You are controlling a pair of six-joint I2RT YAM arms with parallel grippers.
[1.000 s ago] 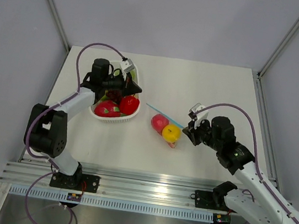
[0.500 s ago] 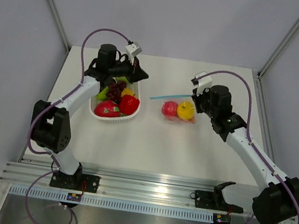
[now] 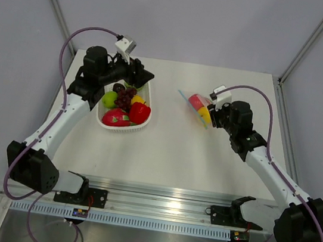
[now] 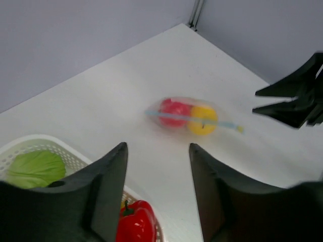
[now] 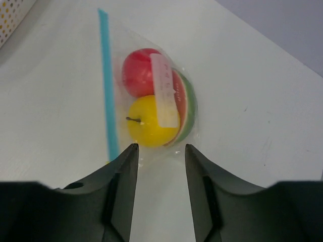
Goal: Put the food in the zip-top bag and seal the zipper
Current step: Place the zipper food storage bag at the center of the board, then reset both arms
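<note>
The zip-top bag (image 3: 198, 106) lies on the table at the back right, holding a red fruit (image 5: 141, 73), a yellow fruit (image 5: 151, 122) and a watermelon slice (image 5: 185, 106). Its blue zipper (image 5: 106, 75) runs straight along the edge farthest from the slice. My right gripper (image 5: 160, 147) stands open just short of the bag's near edge, holding nothing. My left gripper (image 4: 157, 151) is open and empty above the white basket's (image 3: 104, 124) far right corner. The bag (image 4: 187, 117) shows beyond it. More food sits in the basket: a red pepper (image 3: 140, 112), grapes (image 3: 125, 95), a green fruit (image 3: 110, 99).
The basket (image 4: 30, 142) also holds a green leafy vegetable (image 4: 34, 169) and a red-pink fruit (image 3: 115, 117). Grey walls and metal posts close in the table at the back and sides. In the left wrist view the right gripper (image 4: 295, 98) appears at the right edge.
The right gripper carried the bag from the table's middle toward the back right and opened. The left gripper rose higher above the basket, drew back and opened.
</note>
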